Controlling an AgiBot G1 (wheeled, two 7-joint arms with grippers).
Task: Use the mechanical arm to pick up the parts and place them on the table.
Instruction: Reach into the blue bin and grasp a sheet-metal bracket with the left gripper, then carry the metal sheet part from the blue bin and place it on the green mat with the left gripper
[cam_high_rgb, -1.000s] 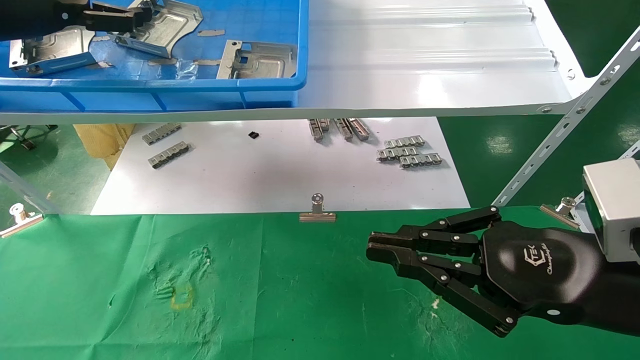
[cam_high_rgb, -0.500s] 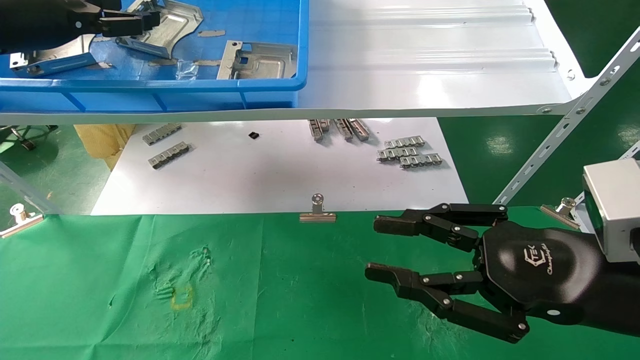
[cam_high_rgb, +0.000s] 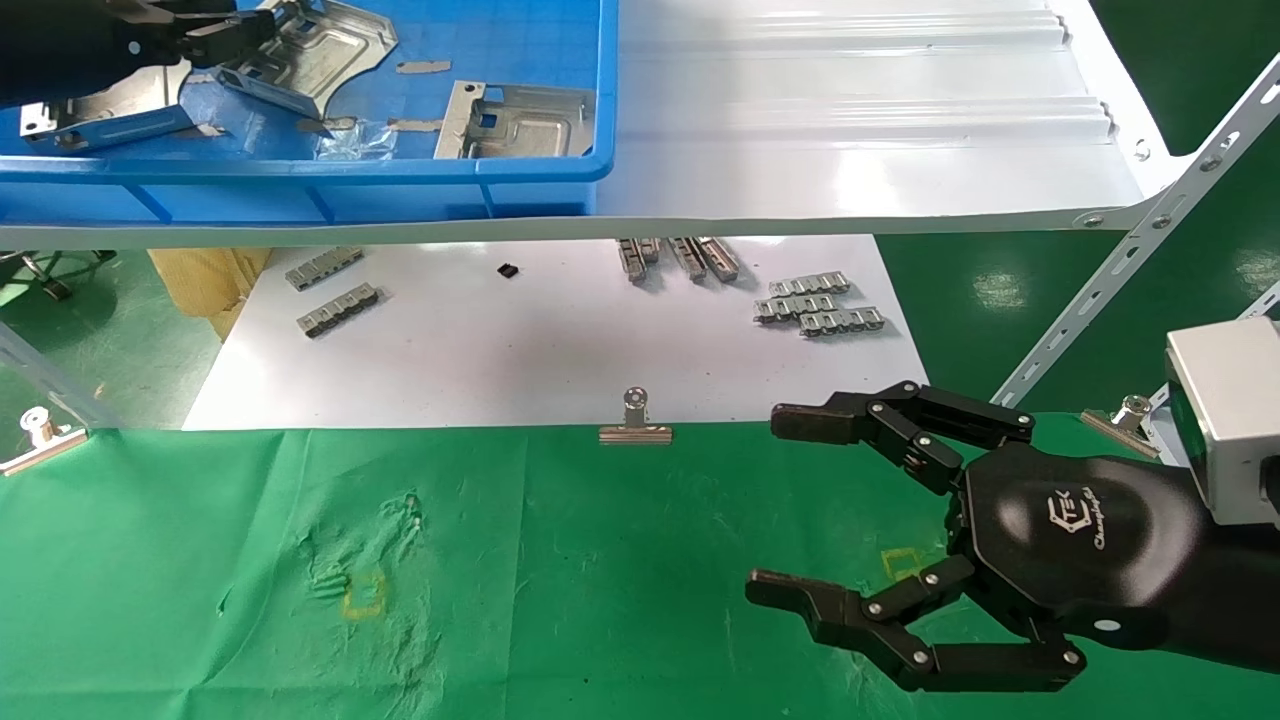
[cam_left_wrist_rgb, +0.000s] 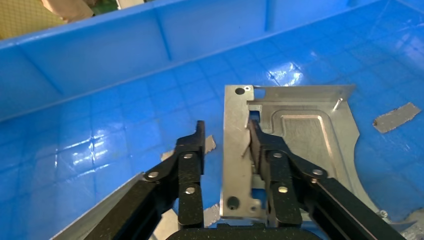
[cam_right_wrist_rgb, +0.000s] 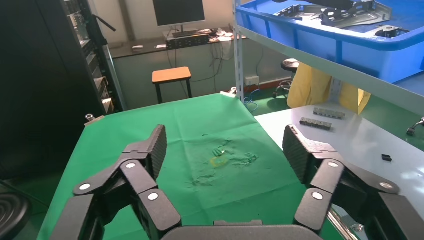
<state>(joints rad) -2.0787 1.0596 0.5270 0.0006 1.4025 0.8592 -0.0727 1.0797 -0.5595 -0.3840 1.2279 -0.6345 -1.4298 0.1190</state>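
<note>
Blue bin (cam_high_rgb: 400, 180) on white shelf (cam_high_rgb: 850, 120): three parts (cam_high_rgb: 515, 120), left claw (cam_left_wrist_rgb: 225, 150) among them.

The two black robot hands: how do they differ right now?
The left gripper is up inside the blue bin on the shelf; the right gripper hangs high over the green table. The left one's jaws straddle the edge flange of a silver part; the right one's jaws are spread wide around nothing. Both are glossy black with jointed fingers.
</note>
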